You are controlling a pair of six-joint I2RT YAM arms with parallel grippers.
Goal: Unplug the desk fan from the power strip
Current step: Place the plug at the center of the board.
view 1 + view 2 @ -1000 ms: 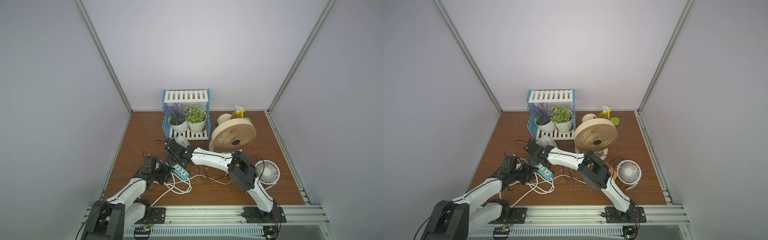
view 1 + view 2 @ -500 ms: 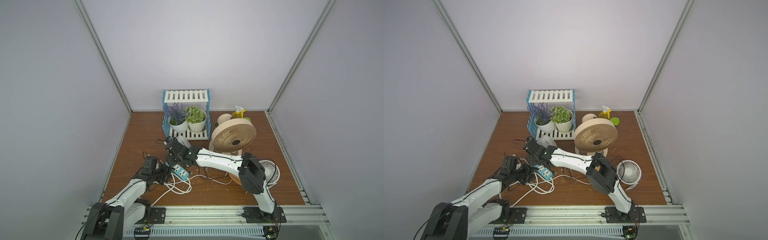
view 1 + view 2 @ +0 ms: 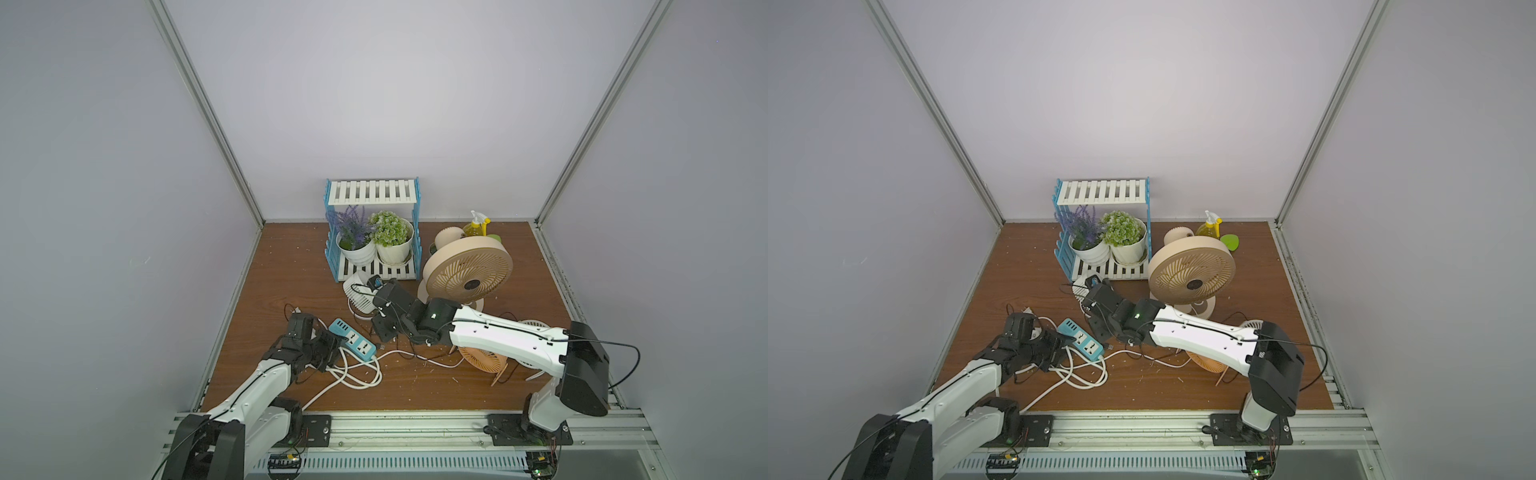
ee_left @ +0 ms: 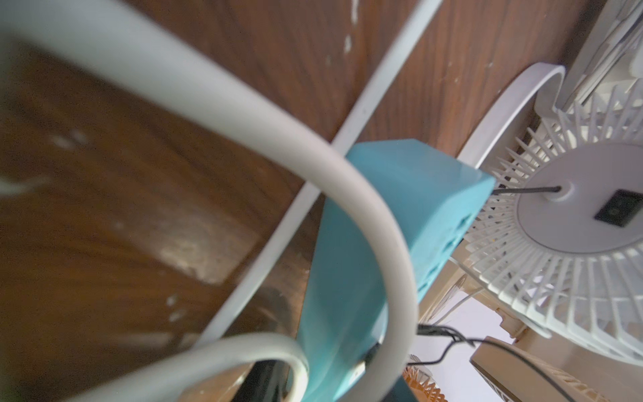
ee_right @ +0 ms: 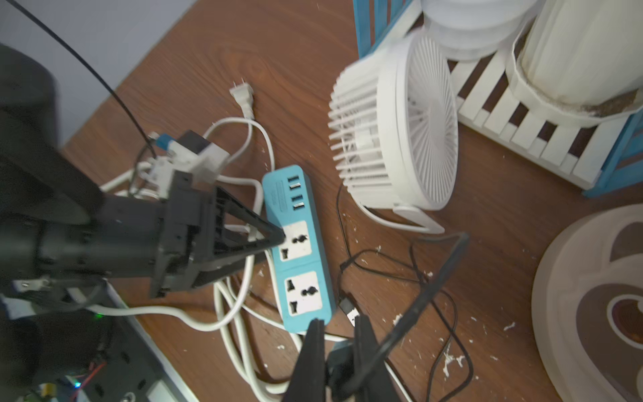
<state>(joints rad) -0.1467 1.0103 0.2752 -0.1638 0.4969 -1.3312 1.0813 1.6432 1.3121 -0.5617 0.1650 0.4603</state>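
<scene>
The thick white cord (image 4: 398, 278) lies in loose loops on the wooden table (image 3: 291, 257), on the near side of the power strip (image 5: 299, 243), and joins the strip's near end. The strip rests on the wood with its socket faces up and its USB ports at the far end.

The left gripper (image 5: 276, 242) reaches the strip's long side from the left-arm side. One finger tip lies on the edge of the socket face closer to the USB ports. I cannot tell whether the gripper clamps the strip or only touches it.

The right gripper (image 5: 339, 322) stands just beside the strip's cord end, on the right-arm side. Its jaws are closed on a black cable (image 5: 428, 289) that passes between the fingers. A black USB plug (image 5: 348, 306) lies loose on the wood, just beside that same end.

Well to the right-arm side of the strip, an orange fan (image 3: 482, 361) shows under the right arm.

Beyond the strip's USB end, a white two-pin plug (image 5: 242, 94) lies on the table. The white desk fan (image 5: 410, 118) stands near it, and a thin black cord leaves the fan's hub.

Farther from the strip stand a large beige fan (image 3: 467, 272) and a blue-and-white shelf (image 3: 372, 193) holding two potted plants (image 3: 392, 251). A yellow spray bottle (image 3: 477, 226) stands farthest away.
</scene>
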